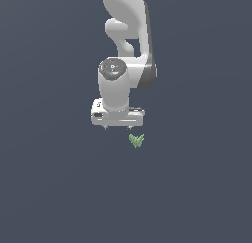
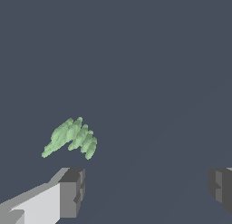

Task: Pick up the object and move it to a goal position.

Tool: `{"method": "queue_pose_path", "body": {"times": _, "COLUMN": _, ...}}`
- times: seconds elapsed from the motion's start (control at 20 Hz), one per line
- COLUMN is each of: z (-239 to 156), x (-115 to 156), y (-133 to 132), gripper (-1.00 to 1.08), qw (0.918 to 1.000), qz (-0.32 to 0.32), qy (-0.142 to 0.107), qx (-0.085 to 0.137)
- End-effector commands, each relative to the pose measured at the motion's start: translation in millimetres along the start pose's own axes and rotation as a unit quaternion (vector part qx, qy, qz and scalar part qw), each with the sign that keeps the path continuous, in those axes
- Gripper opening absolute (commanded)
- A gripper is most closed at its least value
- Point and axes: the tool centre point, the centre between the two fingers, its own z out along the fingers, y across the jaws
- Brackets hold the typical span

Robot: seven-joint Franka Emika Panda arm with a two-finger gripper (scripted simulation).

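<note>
Pale green, ridged in lighter and darker streaks: the object (image 2: 70, 138). White with dark grey joint bands: the arm (image 1: 125, 38). White body and mid-grey fingers (image 2: 71, 191): the gripper (image 1: 117, 127). Flat, unpatterned slate blue-grey: the tabletop (image 1: 49, 188).

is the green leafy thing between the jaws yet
No: in the wrist view the green object lies ahead of the open jaws, not between them.
</note>
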Motion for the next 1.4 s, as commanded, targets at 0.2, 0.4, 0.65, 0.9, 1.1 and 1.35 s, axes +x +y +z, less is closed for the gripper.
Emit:
{"method": "queue_pose_path", "body": {"times": 0.2, "z": 8.6, "x": -6.6, "y": 5.2, "gripper": 1.0, "qw": 0.9999, "qz": 0.003, "qy": -0.012, "qx": 0.0}}
{"method": "queue_pose_path", "body": {"times": 0.4, "z": 24.3, "x": -19.9, "y": 15.5, "gripper": 1.0, "qw": 0.9992, "qz": 0.014, "qy": -0.036, "qx": 0.001}}
{"method": "queue_pose_path", "body": {"times": 0.65, "z": 25.4, "x": -21.0, "y": 16.5, "gripper": 1.0, "qw": 0.9991, "qz": 0.016, "qy": -0.038, "qx": 0.001}}
{"method": "queue_pose_path", "body": {"times": 0.9, "z": 25.9, "x": -20.1, "y": 14.3, "gripper": 1.0, "qw": 0.9993, "qz": -0.001, "qy": -0.037, "qx": 0.001}}
{"method": "queue_pose_path", "body": {"times": 1.1, "z": 27.7, "x": -19.3, "y": 11.2, "gripper": 1.0, "qw": 0.9989, "qz": -0.029, "qy": -0.036, "qx": 0.0}}
{"method": "queue_pose_path", "body": {"times": 1.35, "z": 30.5, "x": -17.5, "y": 4.8, "gripper": 1.0, "qw": 0.9961, "qz": -0.082, "qy": -0.033, "qx": 0.0}}
